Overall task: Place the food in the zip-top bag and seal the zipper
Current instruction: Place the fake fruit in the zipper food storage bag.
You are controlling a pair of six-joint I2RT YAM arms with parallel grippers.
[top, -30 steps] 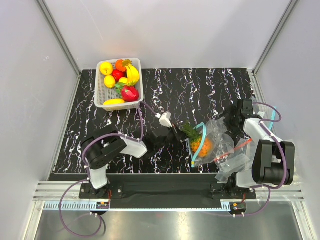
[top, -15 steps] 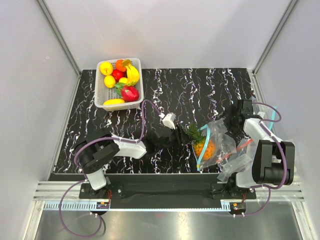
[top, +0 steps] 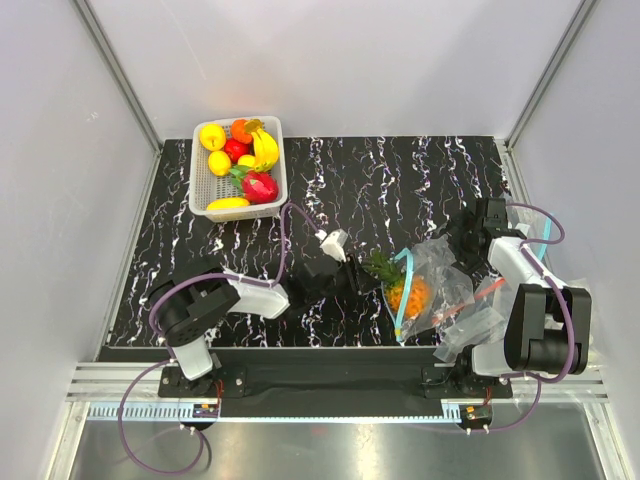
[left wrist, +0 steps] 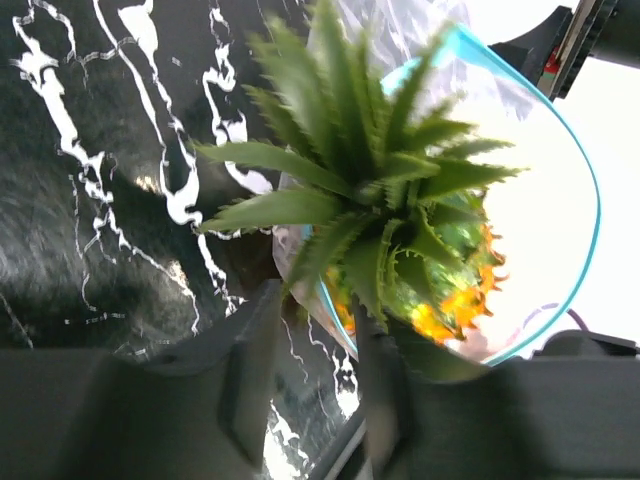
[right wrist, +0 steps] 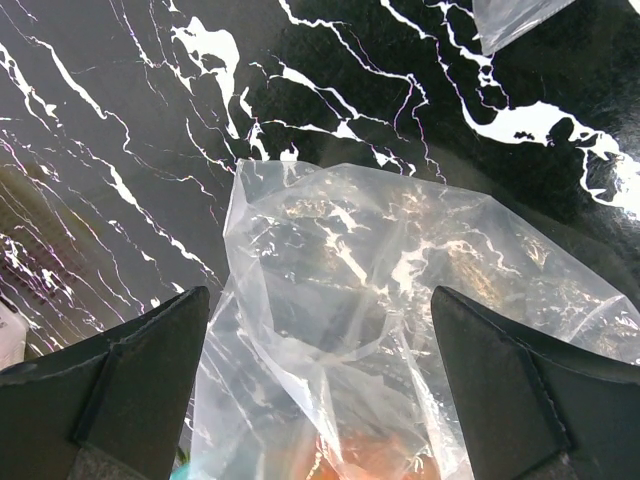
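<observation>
The task is under way, with most of it left. The pineapple (top: 392, 283) lies near the middle of the bench (top: 400, 180), a little toward the near edge. Its orange body is pushed into the mouth of the bag (top: 440, 275), while the green crown sticks out toward the left. The zipper (left wrist: 596, 205) gapes in a wide loop around the fruit, so no sealing has begun.

The left gripper (left wrist: 318, 310) sits right at the crown. Its fingers stand partly apart with bench showing between them, and a leaf or two reaches into the gap. It looks to have let go, though I cannot tell whether a leaf brushes a finger.

The right gripper (right wrist: 320, 297) hovers over the closed end of the bag on the right side of the bench. Its fingers are spread wide on either side of the crinkled plastic and clamp nothing. An orange tint shows through the plastic in that view, and I take it for the pineapple's body.

The other fruits lie in the basket (top: 196, 185) at the far left corner, well apart from the bag. A second bag (top: 475, 325) with a red strip lies near the near right corner.

Left to do, as I judge it:
- Push the pineapple fully inside, crown included.
- Bring over any further fruit that is meant to go in.
- Press the zipper shut along its whole width.
</observation>
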